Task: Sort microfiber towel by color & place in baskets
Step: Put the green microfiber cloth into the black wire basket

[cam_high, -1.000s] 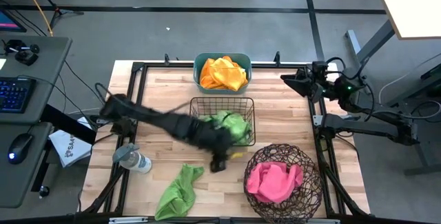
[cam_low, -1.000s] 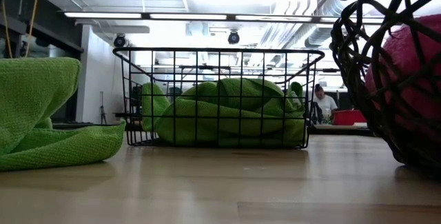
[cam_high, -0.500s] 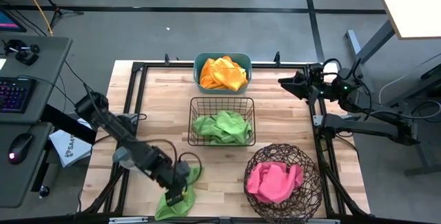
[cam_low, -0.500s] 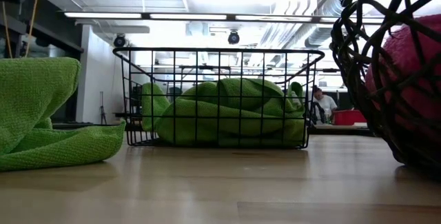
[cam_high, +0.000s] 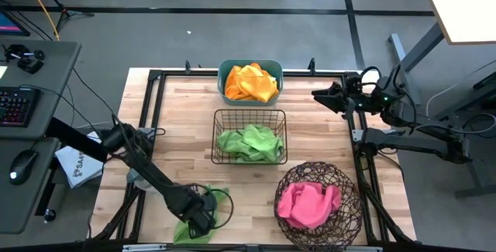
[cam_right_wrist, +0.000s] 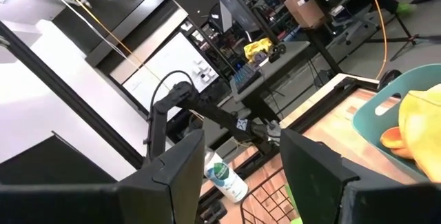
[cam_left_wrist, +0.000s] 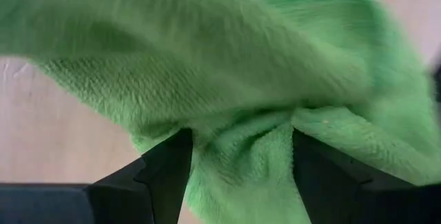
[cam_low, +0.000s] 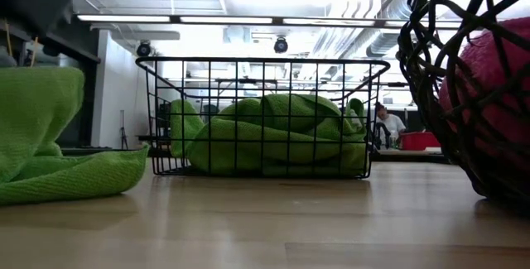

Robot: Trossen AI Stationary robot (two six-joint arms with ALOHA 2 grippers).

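A loose lime green towel [cam_high: 222, 198] lies crumpled on the wood near the table's near-left corner, also in the low view [cam_low: 50, 153]. My left gripper [cam_high: 200, 219] is down on it, open, with a ridge of the cloth [cam_left_wrist: 241, 155] between its fingers. More green towels [cam_high: 249, 142] lie in the black wire basket [cam_high: 217, 114] at mid-table. Orange towels [cam_high: 249, 81] fill the teal tub [cam_high: 225, 70] at the far edge. A pink towel [cam_high: 308, 204] sits in the round twig basket [cam_high: 291, 176]. My right gripper [cam_high: 318, 94] is open, in the air at the far right. My left gripper comes at the green towel from above, pointing down. Its open fingers [cam_left_wrist: 165, 172] stand on either side of a raised fold near the towel's middle [cam_left_wrist: 241, 162] and press into the cloth. The towel lies slack on the table.
A grey bottle [cam_high: 139, 178] stands at the table's left edge, close to my left arm. The twig basket fills the near-right corner. Bare wood shows between the wire basket and the loose towel and along the right side by the far edge.
My left gripper has swung from beside the wire basket toward the table's near-left corner and come down onto the loose green towel. My right arm has stayed at the far right.
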